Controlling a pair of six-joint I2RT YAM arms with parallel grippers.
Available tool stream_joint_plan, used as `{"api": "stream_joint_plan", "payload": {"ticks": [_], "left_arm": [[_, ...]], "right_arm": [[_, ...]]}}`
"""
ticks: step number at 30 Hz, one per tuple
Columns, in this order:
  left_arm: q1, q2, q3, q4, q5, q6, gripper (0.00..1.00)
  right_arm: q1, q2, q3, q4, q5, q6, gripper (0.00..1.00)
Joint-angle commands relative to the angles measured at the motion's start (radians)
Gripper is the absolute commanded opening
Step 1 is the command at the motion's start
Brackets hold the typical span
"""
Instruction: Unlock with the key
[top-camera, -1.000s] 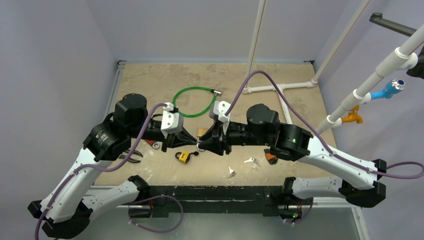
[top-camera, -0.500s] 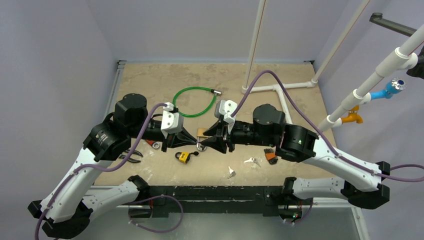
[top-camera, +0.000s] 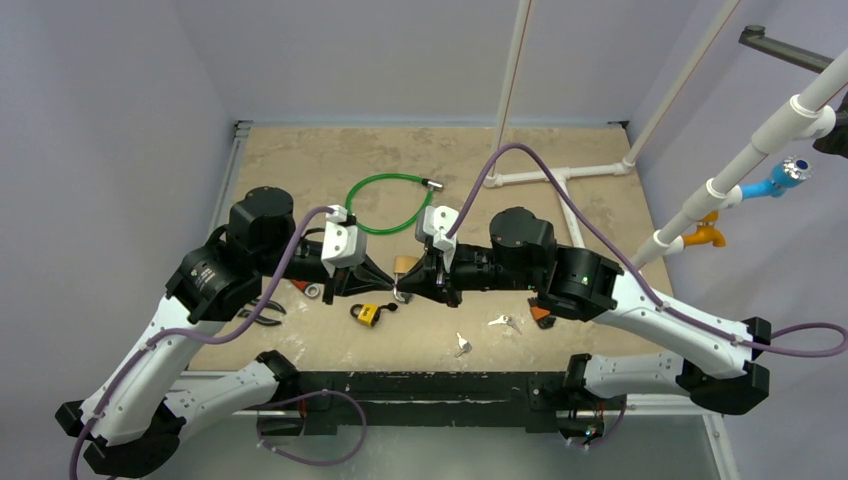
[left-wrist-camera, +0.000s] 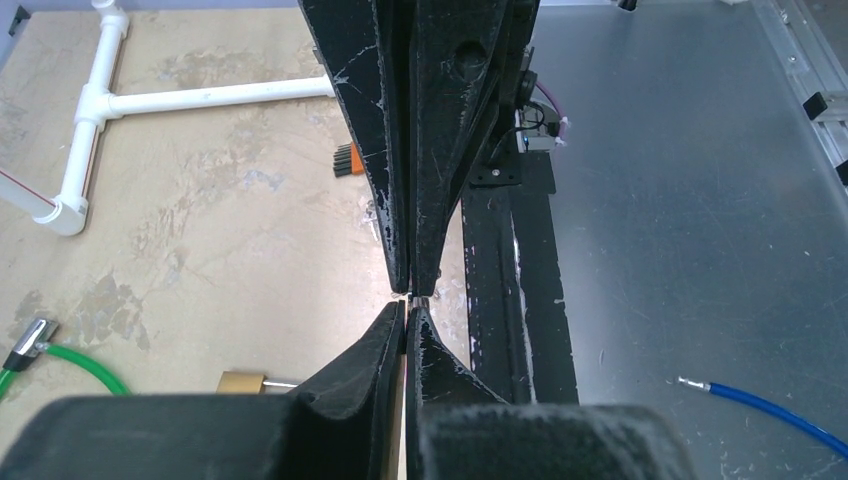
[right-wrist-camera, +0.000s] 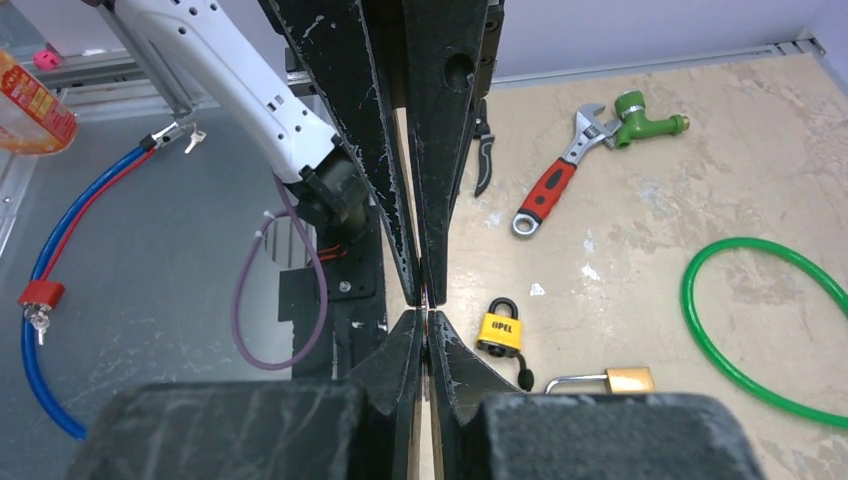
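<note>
My left gripper (top-camera: 390, 289) and right gripper (top-camera: 410, 291) meet tip to tip above the table's front middle. A thin silver key (top-camera: 400, 293) sits where the tips join. In the left wrist view it shows as a small bright sliver (left-wrist-camera: 417, 297) at my left gripper (left-wrist-camera: 405, 308), whose jaws are shut on it. The right gripper (right-wrist-camera: 425, 316) is shut on the same metal sliver (right-wrist-camera: 427, 300). A yellow padlock (top-camera: 368, 314) (right-wrist-camera: 502, 327) lies on the table just below the tips. A brass padlock (top-camera: 406, 264) (right-wrist-camera: 628, 380) (left-wrist-camera: 243, 382) lies behind them.
Two loose keys (top-camera: 462, 345) (top-camera: 505, 322) lie near the front edge. A green cable loop (top-camera: 385, 205) is behind the grippers, with a red-handled wrench (right-wrist-camera: 550, 195) and pliers (top-camera: 262, 312) at the left. White pipes (top-camera: 560, 175) stand at the back right.
Half a second ago the right gripper had drawn back to the right with its jaws parted. It has since returned to the left gripper's tips and shut. The left arm has stayed put.
</note>
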Motion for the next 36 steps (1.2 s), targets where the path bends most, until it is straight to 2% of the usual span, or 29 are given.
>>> {"api": "stream_joint_plan", "payload": {"ticks": [1,7,8,11,12,14,19,23,28,36], "left_arm": [[0.003,-0.006,0.039,0.022,0.014,0.009,0.0],[0.004,-0.006,0.041,0.043,-0.015,-0.007,0.0],[0.004,-0.005,0.041,0.049,-0.029,-0.012,0.06],[0.004,0.003,0.034,0.093,-0.144,-0.06,0.43],[0.004,0.011,0.033,0.104,-0.206,-0.076,0.5],[0.006,0.04,0.033,0.112,-0.329,-0.104,0.6],[0.022,0.191,0.034,0.052,-0.623,-0.188,0.71],[0.048,0.414,0.077,-0.037,-0.687,-0.24,0.76],[0.054,0.69,0.151,-0.038,-0.701,-0.345,0.71],[0.055,0.851,0.115,0.096,-0.721,-0.44,0.71]], "right_arm": [[-0.002,-0.004,0.006,0.005,-0.026,-0.011,0.0],[-0.002,-0.041,-0.037,0.024,0.025,-0.006,0.0],[-0.003,-0.061,-0.059,0.042,0.04,0.004,0.0],[-0.002,-0.124,-0.148,0.089,0.102,0.054,0.0],[-0.001,-0.143,-0.164,0.093,0.127,0.068,0.0],[-0.004,-0.171,-0.215,0.096,0.162,0.097,0.0],[-0.005,-0.245,-0.309,0.107,0.21,0.191,0.0],[-0.005,-0.325,-0.381,0.123,0.233,0.276,0.0],[-0.005,-0.419,-0.42,0.128,0.26,0.332,0.0],[-0.005,-0.407,-0.37,0.085,0.275,0.356,0.0]]}}
